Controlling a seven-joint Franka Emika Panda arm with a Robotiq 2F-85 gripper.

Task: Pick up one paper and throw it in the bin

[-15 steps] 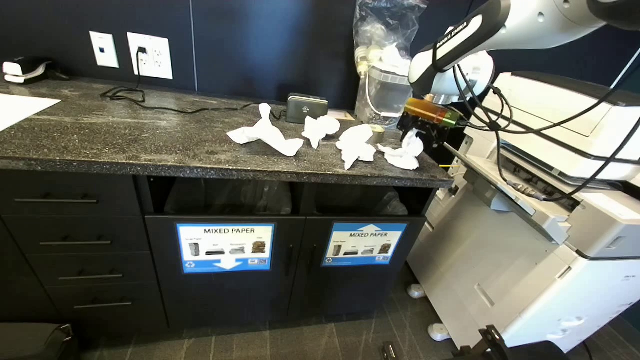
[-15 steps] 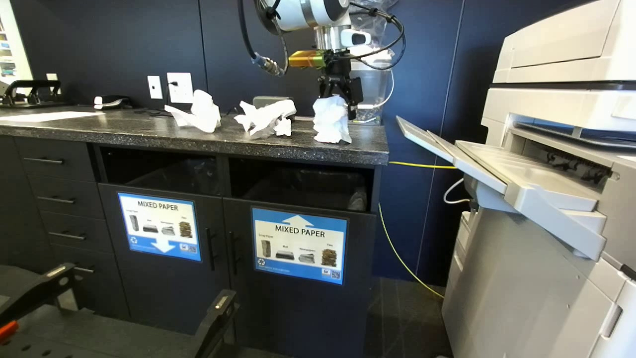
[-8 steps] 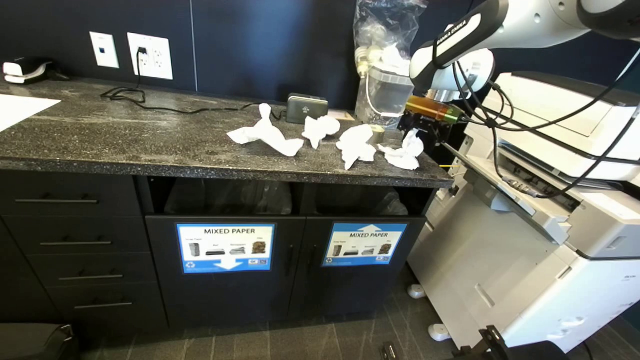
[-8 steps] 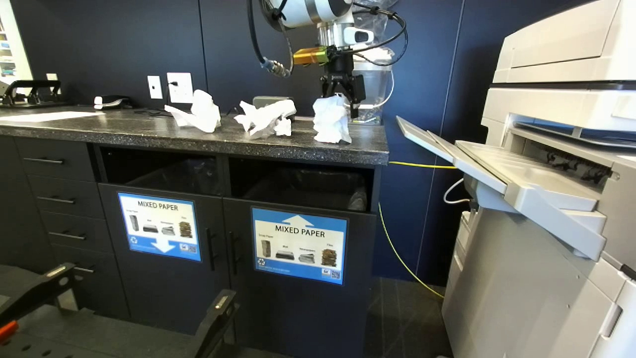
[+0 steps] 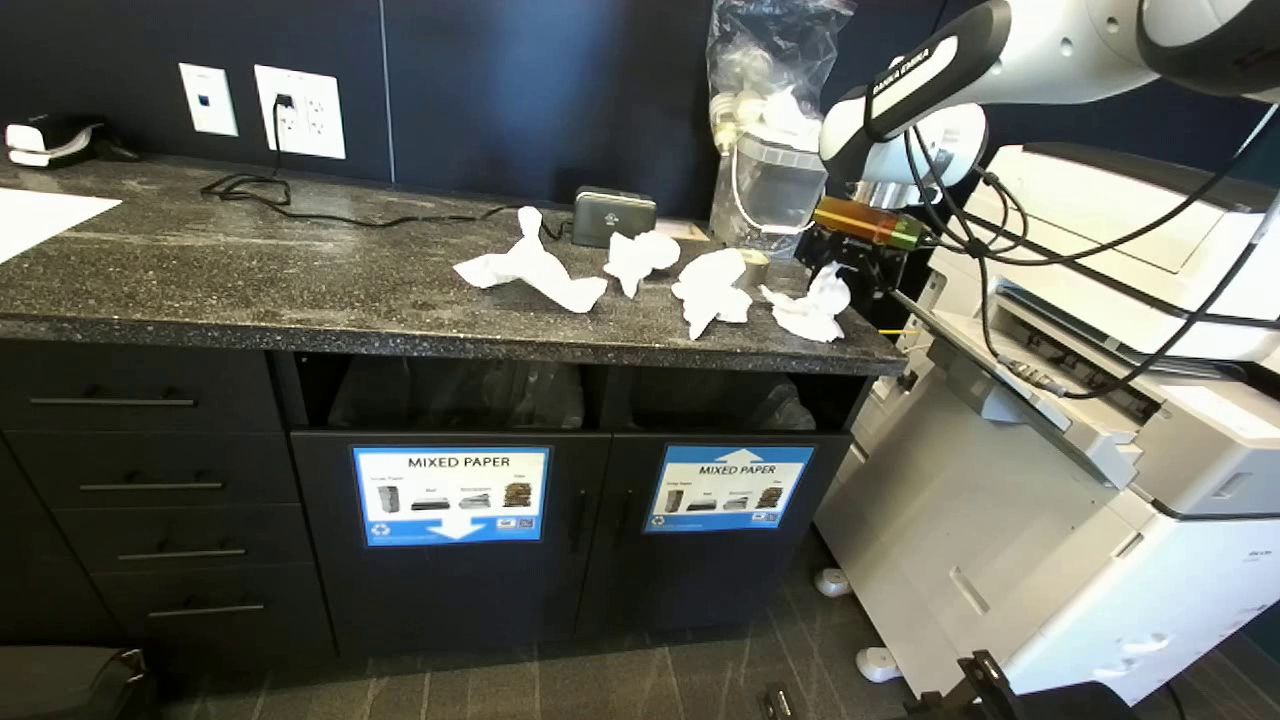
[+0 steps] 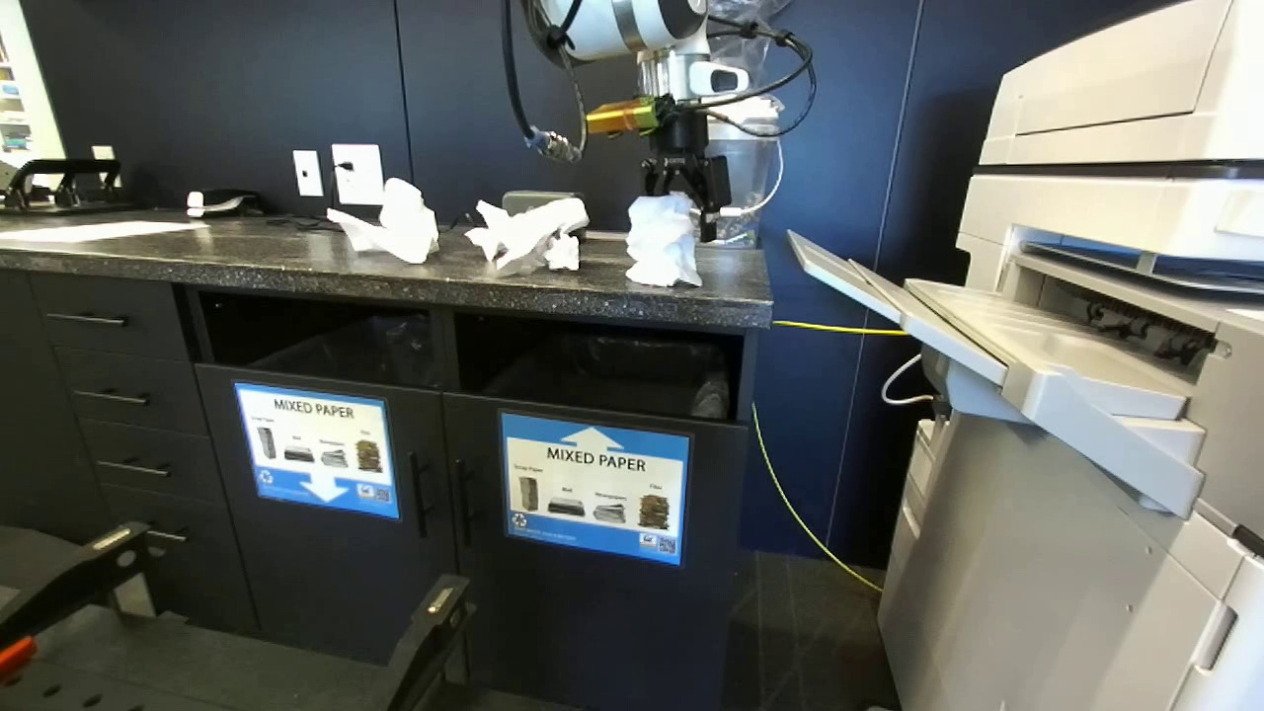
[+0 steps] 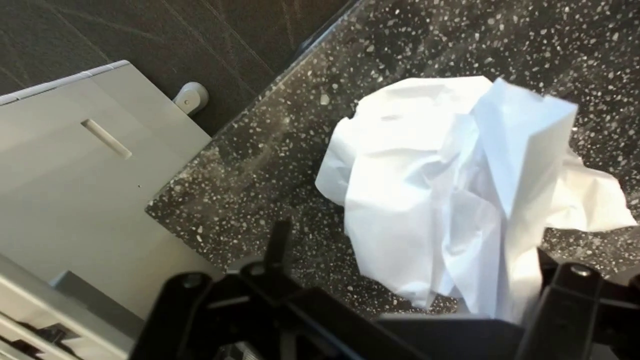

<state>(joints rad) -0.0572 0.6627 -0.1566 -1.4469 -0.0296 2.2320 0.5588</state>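
Several crumpled white papers lie on the dark speckled counter. The rightmost paper (image 5: 812,304) stands near the counter's right end; it also shows in an exterior view (image 6: 663,247) and large in the wrist view (image 7: 425,190). My gripper (image 6: 681,209) is open, pointing down just behind and above this paper. In the wrist view my gripper (image 7: 413,252) has its fingers wide apart, with the paper's lower edge reaching between them and overlapping the right finger; I cannot tell if they touch. In an exterior view the paper partly hides the fingers. The bin (image 6: 612,375) sits inside the cabinet's right opening.
Other papers (image 5: 712,290), (image 5: 640,258), (image 5: 532,265) lie left along the counter (image 5: 300,290). A clear bucket (image 5: 775,190) and a small black box (image 5: 614,217) stand at the back. A printer (image 5: 1050,450) stands right of the counter. A second bin opening (image 6: 326,341) is at left.
My gripper has shifted slightly to the right in an exterior view. The rightmost paper has moved a little to the right and toward the counter's front edge. The other papers have not moved.
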